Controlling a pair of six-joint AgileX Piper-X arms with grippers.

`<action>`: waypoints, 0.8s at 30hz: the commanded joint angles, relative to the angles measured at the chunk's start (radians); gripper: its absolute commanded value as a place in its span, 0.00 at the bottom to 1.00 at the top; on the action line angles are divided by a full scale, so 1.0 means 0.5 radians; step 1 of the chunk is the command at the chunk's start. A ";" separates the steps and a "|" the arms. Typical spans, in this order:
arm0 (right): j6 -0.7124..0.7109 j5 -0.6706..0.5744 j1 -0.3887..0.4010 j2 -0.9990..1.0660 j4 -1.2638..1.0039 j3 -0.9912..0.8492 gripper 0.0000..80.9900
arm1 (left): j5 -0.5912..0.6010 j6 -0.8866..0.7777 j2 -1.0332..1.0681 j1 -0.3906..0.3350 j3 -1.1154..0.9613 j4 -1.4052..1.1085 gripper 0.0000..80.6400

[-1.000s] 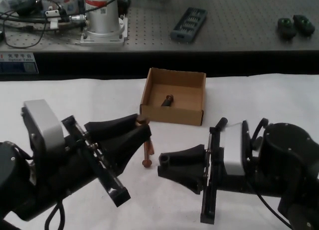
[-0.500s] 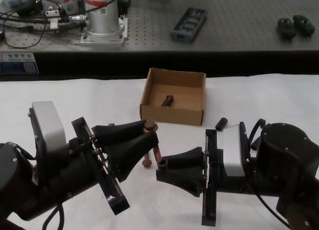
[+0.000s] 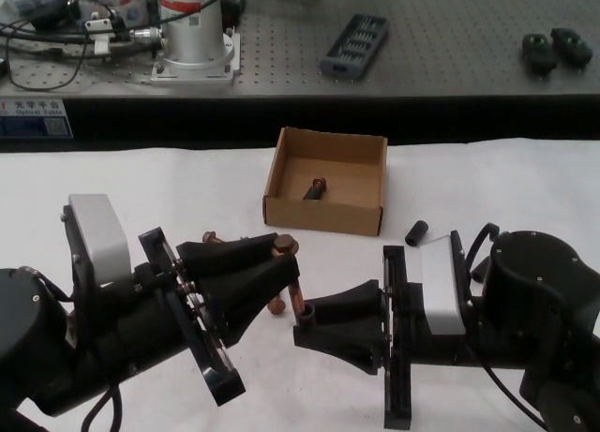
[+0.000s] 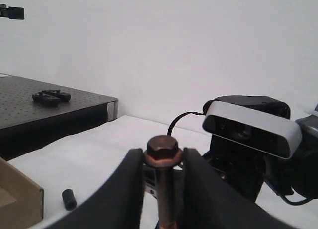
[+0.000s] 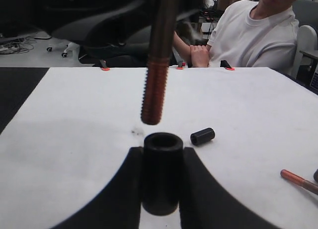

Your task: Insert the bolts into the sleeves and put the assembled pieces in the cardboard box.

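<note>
Insertion was in hand, the left gripper (image 4: pixel 161 162) clenching a bolt (image 5: pixel 154 97) just above the sleeve (image 5: pixel 162 174) the right gripper (image 5: pixel 162 157) grasped, calling for straight lowering.

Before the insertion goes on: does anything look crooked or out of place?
The bolt in the left gripper hangs just above the sleeve held by the right gripper, but it is tilted relative to the sleeve and its tip sits off-centre over the bore. Nothing looks spilled or damaged.

White-covered desk (image 3: pixel 141 184): cardboard box (image 3: pixel 323 216) toward its far side, loose black sleeve (image 3: pixel 416 231) near the box corner, loose copper bolt (image 5: pixel 298 180) lying flat.
</note>
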 commanded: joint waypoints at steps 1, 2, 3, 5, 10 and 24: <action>-0.020 -0.045 -0.009 0.004 -0.027 -0.015 0.09 | 0.019 0.008 0.003 -0.003 -0.014 -0.021 0.01; -0.020 -0.045 -0.009 0.004 -0.034 -0.015 0.09 | 0.019 0.008 0.003 -0.003 -0.014 -0.021 0.01; -0.009 -0.045 -0.009 0.004 -0.035 -0.015 0.09 | 0.019 0.008 0.003 -0.003 -0.014 -0.021 0.01; 0.016 -0.045 -0.009 0.004 -0.035 -0.015 0.09 | 0.019 0.008 0.003 -0.003 -0.014 -0.021 0.01; 0.015 -0.060 -0.009 0.004 -0.039 -0.015 0.09 | 0.019 -0.005 0.003 -0.003 -0.014 0.028 0.01; 0.044 -0.059 -0.009 0.004 -0.065 -0.015 0.09 | 0.125 0.045 0.003 -0.003 -0.014 0.241 0.01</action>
